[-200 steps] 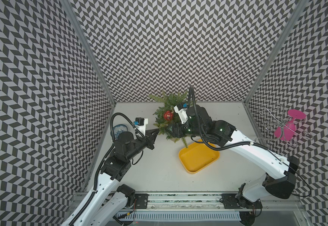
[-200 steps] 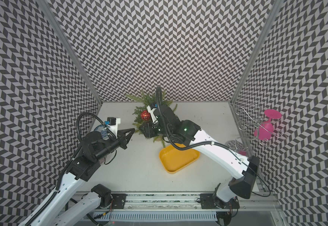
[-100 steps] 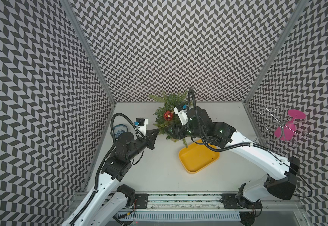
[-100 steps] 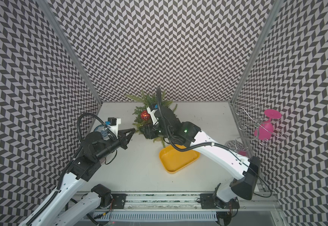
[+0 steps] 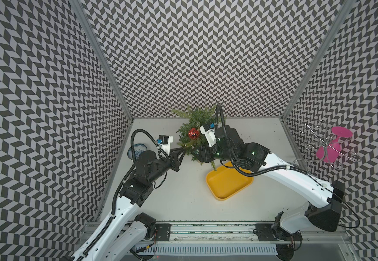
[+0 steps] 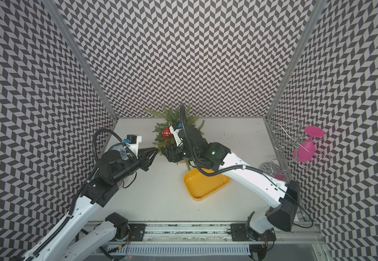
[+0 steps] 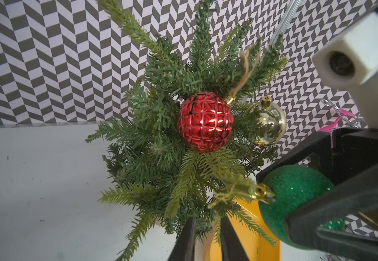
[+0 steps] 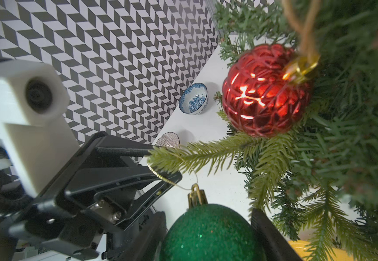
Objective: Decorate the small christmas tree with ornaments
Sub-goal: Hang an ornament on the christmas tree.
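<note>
1. The small artificial green christmas tree, with feathery needle branches, stands at the back of the pale desk, just behind a shallow yellow plastic tray.
2. Two ornaments hang on it. A shiny red round bauble with a grid pattern hangs on a twine loop, and a smooth gold round bauble hangs just beside it.
3. The glittery green round bauble is off the desk, low beside the tree. The right tool clamps it by its body.
4. Its thin gold cord loop runs from the cap towards a pale green branch tip. Whether the loop is over the tip, I cannot tell.
5. The left tool sits at that tip with its jaws a little apart. The cord lies across one finger, and it does not look pinched.
6. Handling, as a judgement:
   - The baubles look light, thin-shelled and easy to crack. The glitter should give grip, while the gold one is likely slippery.
   - The limp cord near the cap is the safer hold for hanging.
   - The branches look soft and springy, so a loop may slide off a drooping tip.
   - The tree seems light enough to tip if pulled.
</note>
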